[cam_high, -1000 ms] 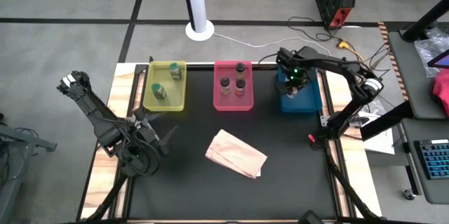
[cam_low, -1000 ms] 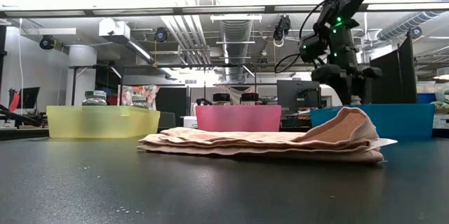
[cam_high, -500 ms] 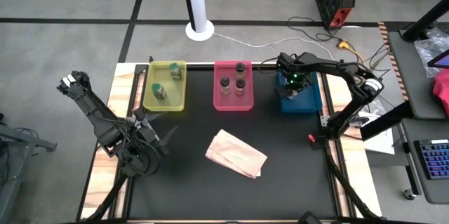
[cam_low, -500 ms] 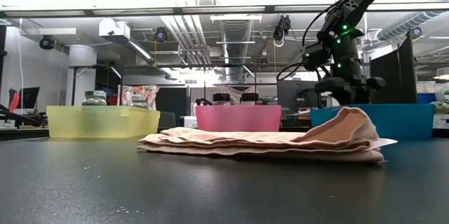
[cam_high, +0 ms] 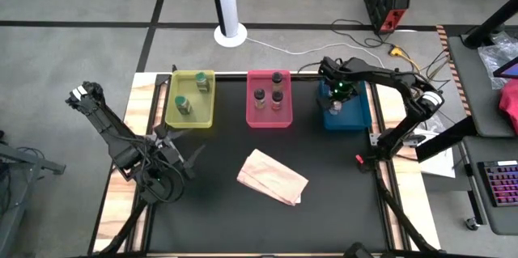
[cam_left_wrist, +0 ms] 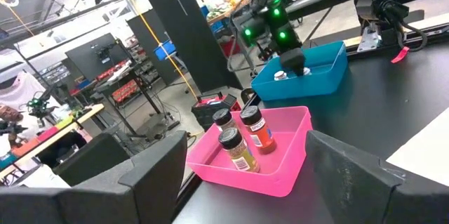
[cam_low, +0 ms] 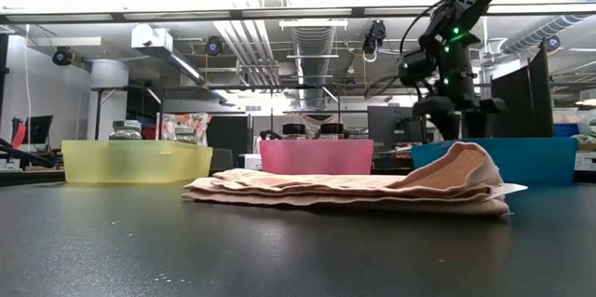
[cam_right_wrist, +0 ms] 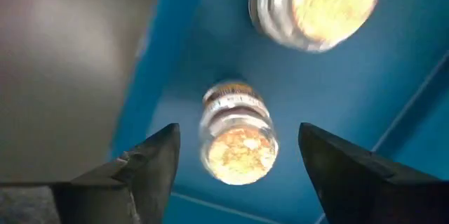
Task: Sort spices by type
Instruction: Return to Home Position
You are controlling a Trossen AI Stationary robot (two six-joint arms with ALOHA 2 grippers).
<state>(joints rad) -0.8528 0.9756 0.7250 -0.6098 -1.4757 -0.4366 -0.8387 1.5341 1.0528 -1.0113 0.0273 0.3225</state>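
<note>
My right gripper (cam_right_wrist: 238,128) hangs open over the blue tray (cam_high: 356,116), fingers pointing down. One pale-capped jar (cam_right_wrist: 238,140) stands on the tray floor below the gap, clear of both fingers. A second jar (cam_right_wrist: 316,3) stands beside it. The yellow tray (cam_high: 174,112) holds two green jars (cam_high: 201,82) (cam_high: 183,105). Three brown jars (cam_high: 278,78) (cam_high: 259,95) (cam_high: 278,98) stand in the pink tray (cam_high: 252,116). My left gripper (cam_high: 182,141) waits open near the table's left edge.
A folded pinkish-tan cloth lies flat in the middle of the black table, nearer than the trays. The three trays line the table's far edge. In the low view the cloth (cam_low: 372,190) hides part of the blue tray's front wall (cam_low: 540,157).
My right gripper dipped toward the blue tray, then rose a little, staying above the same spot. Nothing else has moved.
</note>
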